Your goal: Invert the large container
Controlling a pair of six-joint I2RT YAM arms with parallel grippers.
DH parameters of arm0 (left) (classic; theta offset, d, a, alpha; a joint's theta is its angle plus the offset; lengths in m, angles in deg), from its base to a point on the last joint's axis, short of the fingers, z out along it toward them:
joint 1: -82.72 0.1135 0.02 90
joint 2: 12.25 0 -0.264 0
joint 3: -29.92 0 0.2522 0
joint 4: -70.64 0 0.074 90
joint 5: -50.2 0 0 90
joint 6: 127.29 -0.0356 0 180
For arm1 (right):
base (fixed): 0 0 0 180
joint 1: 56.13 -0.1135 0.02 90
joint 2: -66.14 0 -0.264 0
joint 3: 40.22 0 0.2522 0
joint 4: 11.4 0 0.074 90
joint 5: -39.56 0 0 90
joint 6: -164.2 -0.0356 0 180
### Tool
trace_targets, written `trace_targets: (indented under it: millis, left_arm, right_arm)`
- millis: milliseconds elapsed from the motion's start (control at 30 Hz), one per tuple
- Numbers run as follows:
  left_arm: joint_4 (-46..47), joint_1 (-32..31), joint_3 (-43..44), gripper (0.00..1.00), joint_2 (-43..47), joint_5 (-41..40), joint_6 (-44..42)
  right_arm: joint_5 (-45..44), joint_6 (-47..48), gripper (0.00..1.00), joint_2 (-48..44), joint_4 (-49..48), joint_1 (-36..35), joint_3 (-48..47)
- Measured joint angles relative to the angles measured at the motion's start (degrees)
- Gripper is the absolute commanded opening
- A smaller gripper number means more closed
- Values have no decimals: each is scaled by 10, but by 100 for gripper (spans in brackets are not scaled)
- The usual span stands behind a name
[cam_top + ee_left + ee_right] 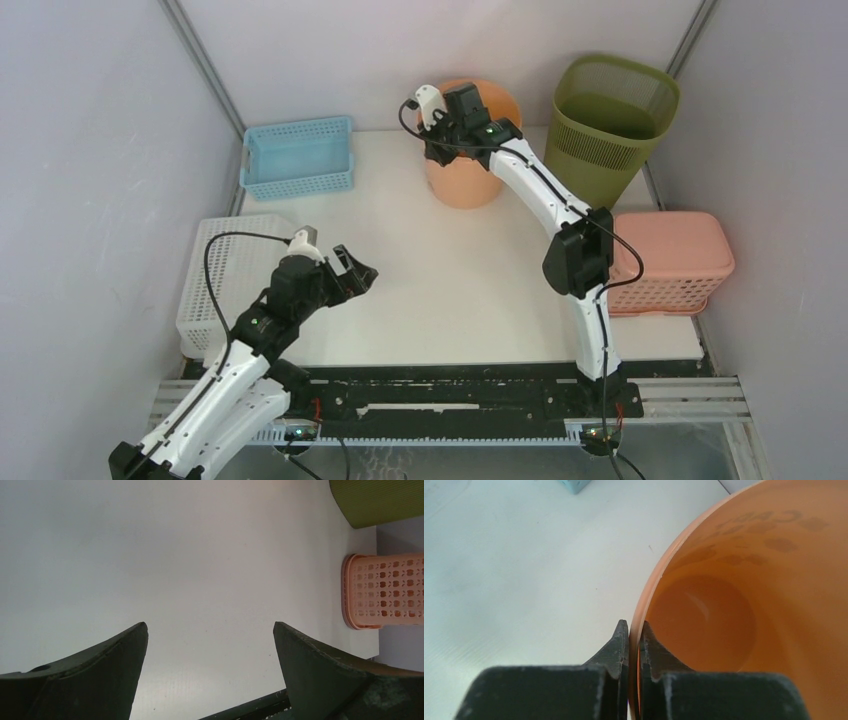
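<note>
Your right gripper point(634, 630), jaws clenched across the bucket point(774, 580) rim at 12 o'clock, is set to tip it over; left gripper point(352, 270) hangs released at 8 o'clock.

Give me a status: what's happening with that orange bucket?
Right gripper shut on orange bucket rim. Left gripper open, holding nothing. Bucket upright, not yet turned. Green mesh bin close beside.
</note>
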Motion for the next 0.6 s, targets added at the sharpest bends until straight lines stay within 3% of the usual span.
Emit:
trace_targets:
  millis: [300, 600]
  left_arm:
    - [2, -4, -2, 100, 6, 9, 0]
    - [1, -5, -16, 100, 38, 13, 5]
  right_arm:
    - [-26, -2, 0, -21, 66, -32, 3]
    - [-36, -39, 2, -146, 160, -103, 96]
